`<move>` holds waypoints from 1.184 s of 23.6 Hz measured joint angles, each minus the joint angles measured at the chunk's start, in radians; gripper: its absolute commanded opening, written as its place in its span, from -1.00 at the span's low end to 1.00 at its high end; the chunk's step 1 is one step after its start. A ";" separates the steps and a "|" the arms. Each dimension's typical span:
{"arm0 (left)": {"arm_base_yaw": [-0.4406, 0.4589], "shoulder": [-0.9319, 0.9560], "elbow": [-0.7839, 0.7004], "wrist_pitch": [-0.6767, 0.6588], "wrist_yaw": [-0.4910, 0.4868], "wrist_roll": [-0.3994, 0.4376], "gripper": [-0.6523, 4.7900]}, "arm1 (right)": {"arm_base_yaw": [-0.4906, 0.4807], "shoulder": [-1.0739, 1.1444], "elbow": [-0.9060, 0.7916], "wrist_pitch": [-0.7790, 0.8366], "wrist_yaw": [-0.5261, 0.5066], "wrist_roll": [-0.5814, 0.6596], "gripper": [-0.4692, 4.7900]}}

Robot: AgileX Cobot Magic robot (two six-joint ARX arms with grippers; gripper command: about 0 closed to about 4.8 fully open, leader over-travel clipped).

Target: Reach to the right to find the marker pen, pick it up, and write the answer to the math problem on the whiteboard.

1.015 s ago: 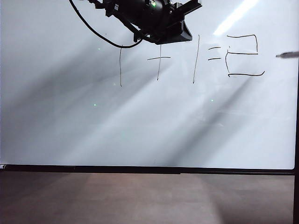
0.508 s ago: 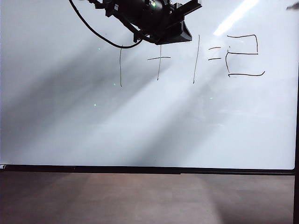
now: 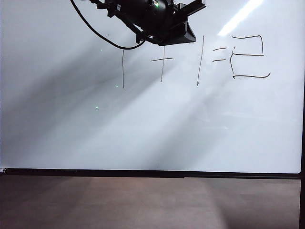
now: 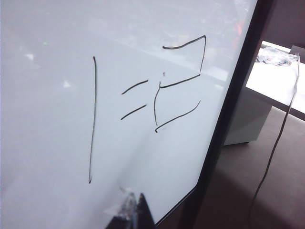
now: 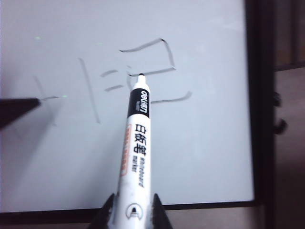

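The whiteboard (image 3: 143, 133) fills the exterior view, with the math problem (image 3: 162, 62) and the blocky answer (image 3: 248, 56) written near its top. My left arm (image 3: 162, 21) hangs in front of the board's upper middle. In the left wrist view the left gripper (image 4: 135, 210) has its tips together, empty, below the answer (image 4: 180, 81). The right gripper (image 5: 133, 214) is shut on the marker pen (image 5: 136, 143). The pen's dark tip points at the answer (image 5: 159, 71) from a distance, off the board. Neither the right gripper nor the pen shows in the exterior view.
A black frame edge (image 4: 233, 95) bounds the board on the right. Beyond it stand a white cabinet (image 4: 276, 81) and a hanging cable (image 4: 274, 152). A brown surface (image 3: 143, 200) lies below the board. The left arm's dark tip (image 5: 16, 107) pokes into the right wrist view.
The pen tip stood at the exterior view's right edge beside the answer, rose to the top right corner, and has now left that view. The left arm has not moved.
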State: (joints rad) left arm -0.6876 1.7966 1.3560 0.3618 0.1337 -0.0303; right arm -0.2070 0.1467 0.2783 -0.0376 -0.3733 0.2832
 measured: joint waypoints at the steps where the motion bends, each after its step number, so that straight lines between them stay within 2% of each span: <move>1: 0.000 0.000 0.000 0.000 0.000 0.000 -0.78 | 0.000 -0.028 -0.023 -0.003 0.020 0.000 -0.85; 6: 0.000 0.000 0.000 0.000 0.000 0.000 -0.78 | 0.000 -0.135 -0.099 -0.007 0.081 0.000 -0.85; 28: 0.000 0.000 0.000 -0.008 0.000 0.000 -0.78 | 0.000 -0.144 -0.106 -0.006 0.082 0.000 -0.84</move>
State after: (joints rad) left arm -0.6876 1.7966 1.3560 0.3542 0.1337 -0.0303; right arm -0.2070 0.0029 0.1722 -0.0441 -0.2909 0.2836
